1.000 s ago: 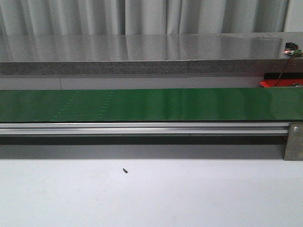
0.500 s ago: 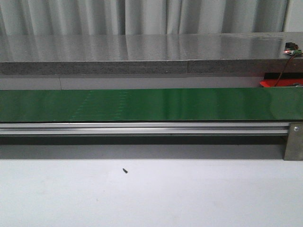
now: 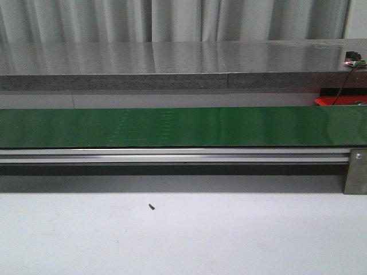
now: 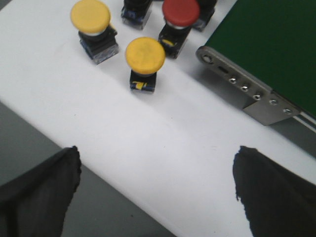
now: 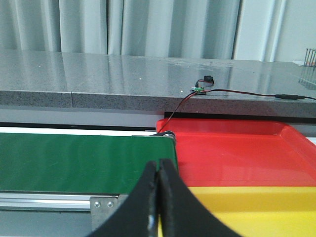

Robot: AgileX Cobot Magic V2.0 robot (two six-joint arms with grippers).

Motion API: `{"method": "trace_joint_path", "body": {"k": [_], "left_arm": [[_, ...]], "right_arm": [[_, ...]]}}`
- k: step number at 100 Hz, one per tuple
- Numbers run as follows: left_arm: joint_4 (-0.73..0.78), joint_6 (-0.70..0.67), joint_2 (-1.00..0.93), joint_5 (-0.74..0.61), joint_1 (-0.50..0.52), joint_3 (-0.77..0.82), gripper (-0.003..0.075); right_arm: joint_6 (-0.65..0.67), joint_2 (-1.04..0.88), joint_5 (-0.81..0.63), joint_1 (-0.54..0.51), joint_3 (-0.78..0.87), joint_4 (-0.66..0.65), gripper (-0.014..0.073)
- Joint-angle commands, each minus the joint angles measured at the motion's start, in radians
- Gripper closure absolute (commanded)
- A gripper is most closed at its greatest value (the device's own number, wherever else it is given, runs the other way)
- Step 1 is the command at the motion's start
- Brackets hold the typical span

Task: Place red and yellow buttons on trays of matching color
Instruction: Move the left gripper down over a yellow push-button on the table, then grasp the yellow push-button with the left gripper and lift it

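Two yellow buttons (image 4: 144, 54) (image 4: 90, 15) and a red button (image 4: 180, 12) stand upright on the white table in the left wrist view, near the end of the green belt (image 4: 266, 44). My left gripper (image 4: 157, 192) hangs open above the table's edge, short of the buttons, with nothing between its fingers (image 4: 39, 197). In the right wrist view the red tray (image 5: 237, 148) and the yellow tray (image 5: 247, 207) lie side by side just past the belt's end (image 5: 74, 163). My right gripper (image 5: 159, 168) is shut and empty above that junction. Neither gripper shows in the front view.
The green conveyor belt (image 3: 172, 126) runs across the front view on an aluminium rail (image 3: 172, 154), with a grey stone counter (image 3: 172, 63) behind. A small circuit board with wires (image 3: 354, 62) sits at the counter's right end. More dark button bodies (image 4: 136, 10) stand behind the yellow ones.
A faint dotted pattern on the green belt has drifted to the right across the front view. Nothing else has moved there.
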Motion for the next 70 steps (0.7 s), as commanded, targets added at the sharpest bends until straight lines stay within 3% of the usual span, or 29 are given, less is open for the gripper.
{"method": "trace_joint_path", "body": {"k": [1, 29, 70], "left_arm": [[-0.022, -0.011, 0.060, 0.009, 0.034, -0.076, 0.0104], [-0.062, -0.011, 0.294, 0.055, 0.061, -0.215, 0.0104], [-0.083, 0.016, 0.495, 0.008, 0.061, -0.307, 0.0104]], "right_arm": [[-0.004, -0.019, -0.084, 0.000, -0.017, 0.004, 0.0662], [-0.004, -0.019, -0.084, 0.000, -0.017, 0.004, 0.0662], [-0.004, -0.019, -0.084, 0.000, -0.017, 0.004, 0.0662]]}}
